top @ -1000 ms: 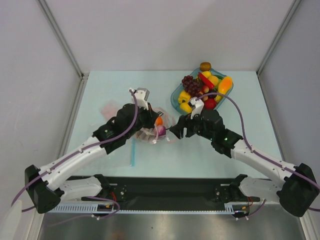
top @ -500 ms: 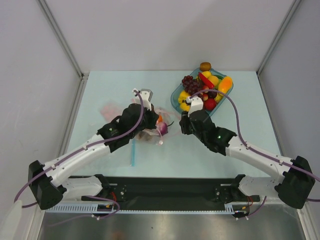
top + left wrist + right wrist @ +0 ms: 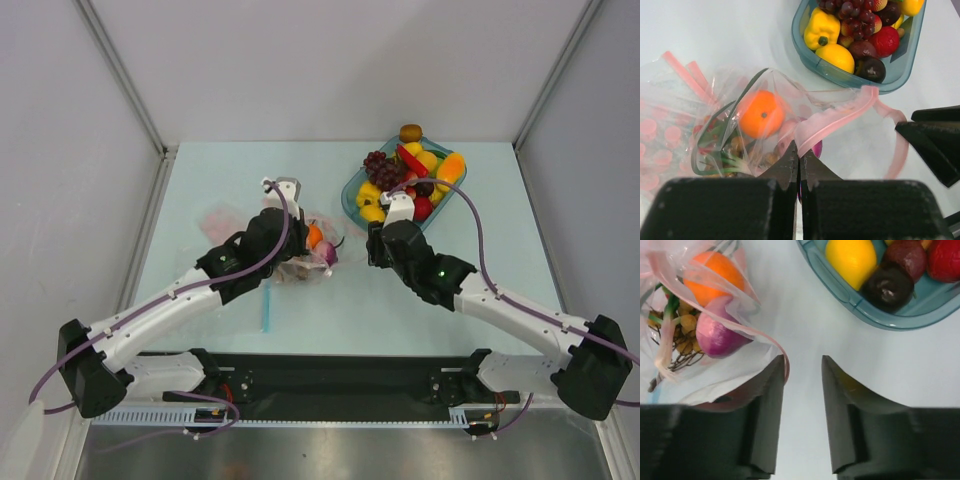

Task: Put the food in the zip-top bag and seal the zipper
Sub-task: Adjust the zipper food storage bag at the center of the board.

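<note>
The left claw is clamped shut on the pink zipper strip at the bag's mouth, with no gap between the fingers. The bag lies a little left of the bench's middle, about halfway between the near and far edges. Inside it sit an orange, a purple piece, a tan grape bunch and a green stalk – all pressed together under the crinkled plastic. The mouth gapes toward the right edge, and the pink zipper loops outward from it in a loose arc.

The right claw hangs over bare bench between the bag and the tray, its fingers a moderate gap apart and holding nothing. The zipper's loop passes just beside one finger; whether it touches I cannot tell.

The tray stands toward the far right corner – a lemon, dark grapes and other fruit are heaped in it.
</note>
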You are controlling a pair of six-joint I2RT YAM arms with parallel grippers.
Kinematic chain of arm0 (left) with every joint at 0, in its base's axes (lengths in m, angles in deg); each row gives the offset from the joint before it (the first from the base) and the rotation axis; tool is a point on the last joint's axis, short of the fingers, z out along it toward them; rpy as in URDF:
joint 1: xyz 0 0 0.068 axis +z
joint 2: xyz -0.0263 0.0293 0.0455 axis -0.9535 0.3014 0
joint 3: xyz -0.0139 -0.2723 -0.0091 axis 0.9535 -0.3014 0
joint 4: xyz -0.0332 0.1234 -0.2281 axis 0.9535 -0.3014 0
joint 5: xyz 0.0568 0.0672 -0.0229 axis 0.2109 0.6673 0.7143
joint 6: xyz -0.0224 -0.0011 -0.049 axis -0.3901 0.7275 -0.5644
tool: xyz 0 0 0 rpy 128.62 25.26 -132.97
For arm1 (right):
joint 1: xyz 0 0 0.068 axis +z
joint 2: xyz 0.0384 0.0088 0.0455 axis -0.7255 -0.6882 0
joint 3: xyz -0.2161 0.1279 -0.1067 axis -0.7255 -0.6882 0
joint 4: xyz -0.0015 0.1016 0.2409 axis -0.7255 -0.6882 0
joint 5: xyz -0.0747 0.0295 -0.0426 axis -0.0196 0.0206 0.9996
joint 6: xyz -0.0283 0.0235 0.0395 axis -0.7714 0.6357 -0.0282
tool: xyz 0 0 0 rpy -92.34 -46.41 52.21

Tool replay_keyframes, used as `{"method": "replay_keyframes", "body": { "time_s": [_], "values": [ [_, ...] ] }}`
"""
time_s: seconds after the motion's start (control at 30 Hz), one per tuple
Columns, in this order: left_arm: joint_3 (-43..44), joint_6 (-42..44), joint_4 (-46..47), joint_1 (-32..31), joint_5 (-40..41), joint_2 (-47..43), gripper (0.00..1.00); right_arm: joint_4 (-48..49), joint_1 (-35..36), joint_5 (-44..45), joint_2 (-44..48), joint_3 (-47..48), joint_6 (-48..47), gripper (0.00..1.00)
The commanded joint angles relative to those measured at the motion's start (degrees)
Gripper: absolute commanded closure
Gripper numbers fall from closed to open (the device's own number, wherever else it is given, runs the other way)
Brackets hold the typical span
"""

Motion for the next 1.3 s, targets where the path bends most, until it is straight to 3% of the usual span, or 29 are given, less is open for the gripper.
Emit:
{"method": "replay_keyframes", "body": {
  "time_s": [0.0, 0.1, 0.2, 0.47, 0.6, 0.7, 0.73, 0.77, 1.03, 1.13, 1.27],
  "values": [
    [2.2, 1.4, 0.7, -0.1, 2.7, 0.0, 0.99, 4.4, -0.5, -5.4, 3.1, -1.3, -2.4, 0.51],
    [1.9, 1.4, 1.6, -0.1, 2.3, 0.5, 1.00, 6.4, -2.3, -9.5, 3.8, -2.8, -2.0, 0.35],
    [1.7, 1.3, 2.1, -0.1, 2.1, 0.8, 1.00, 7.5, -5.9, -16.4, 2.5, -3.4, -0.8, 0.33],
    [1.7, 1.5, 2.6, 0.0, 1.7, 1.1, 1.00, 13.4, -10.8, -36.0, -3.7, -4.4, 2.5, 0.57],
    [1.7, 1.5, 2.5, 0.0, 1.4, 1.3, 1.00, 17.4, -11.2, -42.0, -5.3, -5.1, 3.1, 0.59],
    [1.7, 1.7, 2.4, 0.0, 1.4, 1.5, 0.99, 18.0, -11.3, -44.7, -5.9, -4.9, 3.3, 0.80],
    [1.7, 1.7, 2.3, 0.0, 1.8, 1.6, 1.00, 17.7, -11.3, -44.0, -6.2, -4.8, 3.2, 0.96],
    [2.0, 1.8, 1.8, 0.0, 2.3, 1.8, 1.00, 16.5, -11.3, -42.8, -6.2, -4.4, 3.3, 1.00],
    [3.2, 1.7, -0.4, 0.0, 6.8, 2.8, 1.00, 2.3, -11.2, -11.3, -9.2, 0.3, 5.9, 1.00],
    [2.7, 1.8, -0.2, -0.1, 6.2, 1.8, 0.99, 0.7, -11.0, -8.3, -9.9, 0.7, 6.5, 1.00],
    [2.5, 1.9, 0.3, -0.1, 5.5, 1.5, 1.00, 5.9, -9.8, -11.9, -8.8, -1.2, 5.7, 1.00]
  ]
}}
